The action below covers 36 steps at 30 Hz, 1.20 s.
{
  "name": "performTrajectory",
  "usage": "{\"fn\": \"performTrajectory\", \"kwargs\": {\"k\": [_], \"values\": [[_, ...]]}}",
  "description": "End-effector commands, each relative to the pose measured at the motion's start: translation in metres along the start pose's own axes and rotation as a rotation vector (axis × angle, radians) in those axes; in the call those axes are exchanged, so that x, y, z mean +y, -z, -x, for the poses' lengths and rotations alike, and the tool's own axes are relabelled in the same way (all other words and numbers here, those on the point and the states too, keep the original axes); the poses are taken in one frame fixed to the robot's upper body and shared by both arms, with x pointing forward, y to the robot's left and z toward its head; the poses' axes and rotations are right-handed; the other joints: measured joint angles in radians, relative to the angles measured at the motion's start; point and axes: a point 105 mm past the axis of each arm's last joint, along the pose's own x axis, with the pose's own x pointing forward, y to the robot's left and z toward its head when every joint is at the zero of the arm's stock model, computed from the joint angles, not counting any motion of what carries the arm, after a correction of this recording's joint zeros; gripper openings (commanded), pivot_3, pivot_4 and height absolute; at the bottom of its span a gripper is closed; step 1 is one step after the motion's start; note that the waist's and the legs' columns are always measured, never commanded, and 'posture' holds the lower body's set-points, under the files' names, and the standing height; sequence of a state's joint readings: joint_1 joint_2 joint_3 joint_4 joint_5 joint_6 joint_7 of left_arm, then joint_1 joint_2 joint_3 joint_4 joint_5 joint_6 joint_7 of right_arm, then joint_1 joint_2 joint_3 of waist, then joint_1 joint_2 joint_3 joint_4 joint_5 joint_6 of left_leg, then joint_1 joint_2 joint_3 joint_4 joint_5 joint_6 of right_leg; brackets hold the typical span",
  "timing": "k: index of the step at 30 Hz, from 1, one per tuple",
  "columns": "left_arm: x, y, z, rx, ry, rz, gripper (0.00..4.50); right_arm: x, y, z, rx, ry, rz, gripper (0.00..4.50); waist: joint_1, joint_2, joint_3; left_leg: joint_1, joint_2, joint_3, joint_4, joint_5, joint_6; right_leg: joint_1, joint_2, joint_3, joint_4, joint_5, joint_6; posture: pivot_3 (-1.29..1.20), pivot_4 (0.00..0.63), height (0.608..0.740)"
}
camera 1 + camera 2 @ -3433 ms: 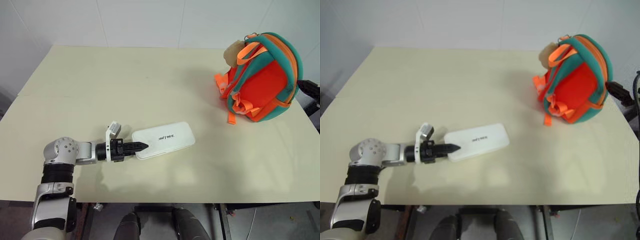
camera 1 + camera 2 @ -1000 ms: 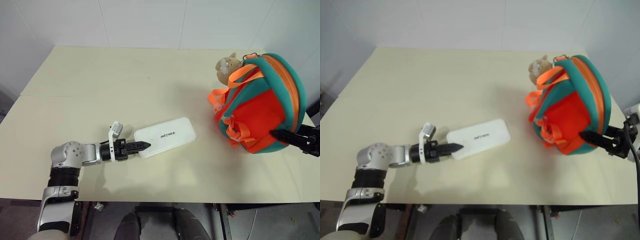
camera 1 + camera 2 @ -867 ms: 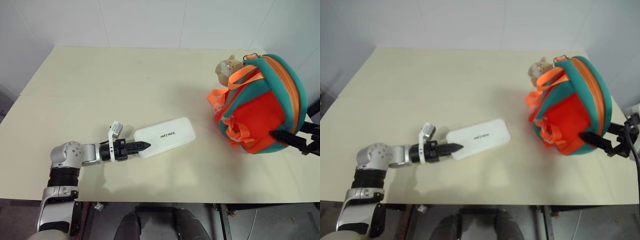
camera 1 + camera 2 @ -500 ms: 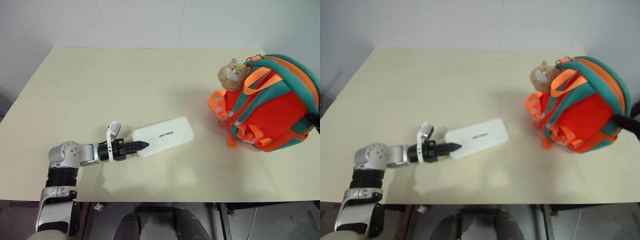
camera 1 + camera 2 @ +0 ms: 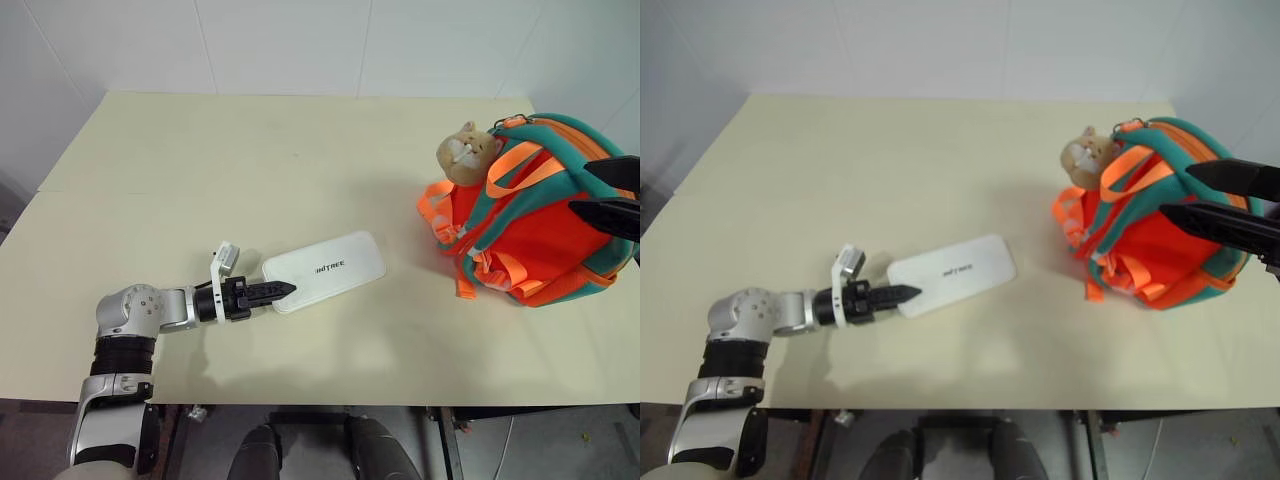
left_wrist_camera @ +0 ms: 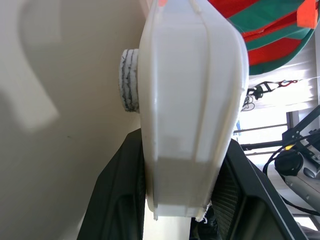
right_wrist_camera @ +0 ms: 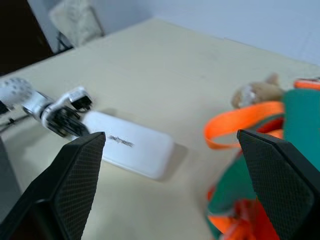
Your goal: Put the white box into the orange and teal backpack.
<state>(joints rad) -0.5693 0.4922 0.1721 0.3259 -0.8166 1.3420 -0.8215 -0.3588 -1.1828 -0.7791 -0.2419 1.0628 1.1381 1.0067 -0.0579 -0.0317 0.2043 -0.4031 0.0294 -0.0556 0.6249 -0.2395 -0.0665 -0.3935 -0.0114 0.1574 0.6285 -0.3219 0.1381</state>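
The white box [image 5: 325, 270], flat with dark lettering on top, lies low on the cream table [image 5: 300, 160], left of centre. My left gripper [image 5: 272, 291] is shut on its near left end; in the left wrist view the box [image 6: 190, 100] sits between the black fingers [image 6: 120, 185]. The orange and teal backpack [image 5: 530, 245] stands at the table's right edge, a beige plush charm [image 5: 465, 152] on its upper left. My right gripper [image 5: 1177, 190] reaches in from the right in front of the backpack's upper part, open with nothing between its fingers [image 7: 75, 180].
The table's right edge runs close behind the backpack. A white wall [image 5: 300, 40] backs the far edge. Bare tabletop separates the box from the backpack. Orange straps [image 5: 440, 215] spill from the backpack's left side onto the table.
My right gripper has moved sideways from the backpack's right side to in front of it. The backpack tipped back to the right and settled. The left gripper and the box stayed put.
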Motion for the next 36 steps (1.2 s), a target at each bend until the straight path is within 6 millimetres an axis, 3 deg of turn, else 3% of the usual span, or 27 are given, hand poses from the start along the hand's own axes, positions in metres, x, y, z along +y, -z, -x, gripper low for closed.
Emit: {"fn": "performTrajectory", "kwargs": {"k": [1, 10, 17, 29, 36], "values": [[0.007, 0.003, 0.012, -0.019, -0.057, 0.005, 1.37, 0.010, 0.022, -0.016, 0.045, -0.060, -0.080, 4.46, -0.001, -0.001, 0.000, 0.001, 0.000, 0.000, -0.001, 0.000, 0.000, 0.000, 0.000, 0.000, 0.000, 0.000, 0.000, 0.00, 0.150, 0.740], [0.006, 0.004, 0.020, -0.044, -0.073, 0.001, 1.37, -0.004, 0.087, -0.038, 0.147, 0.093, -0.173, 4.46, -0.001, -0.002, -0.001, 0.000, 0.001, 0.000, -0.004, 0.000, 0.000, -0.002, 0.001, 0.000, 0.001, 0.000, -0.001, 0.00, 0.150, 0.740], [0.005, 0.006, 0.024, -0.052, -0.085, 0.003, 1.37, -0.016, 0.092, -0.045, 0.135, 0.180, -0.120, 4.46, 0.001, -0.002, -0.001, 0.000, 0.001, 0.000, -0.004, 0.000, 0.000, -0.002, 0.001, 0.000, 0.001, 0.000, -0.001, 0.00, 0.150, 0.740], [0.002, 0.004, 0.025, -0.066, -0.089, -0.004, 1.37, -0.030, 0.105, -0.082, 0.065, 0.263, -0.079, 4.46, 0.000, -0.002, -0.001, 0.000, 0.001, 0.000, -0.004, 0.000, -0.001, -0.002, 0.000, 0.000, 0.001, 0.000, -0.001, 0.00, 0.150, 0.740], [0.004, 0.008, 0.032, -0.086, -0.104, 0.000, 1.37, -0.030, 0.101, -0.066, 0.124, 0.316, -0.058, 4.46, 0.001, -0.002, -0.001, 0.000, 0.001, -0.001, -0.004, 0.000, -0.001, -0.002, 0.000, 0.000, 0.001, 0.000, -0.002, 0.00, 0.150, 0.740]]}}
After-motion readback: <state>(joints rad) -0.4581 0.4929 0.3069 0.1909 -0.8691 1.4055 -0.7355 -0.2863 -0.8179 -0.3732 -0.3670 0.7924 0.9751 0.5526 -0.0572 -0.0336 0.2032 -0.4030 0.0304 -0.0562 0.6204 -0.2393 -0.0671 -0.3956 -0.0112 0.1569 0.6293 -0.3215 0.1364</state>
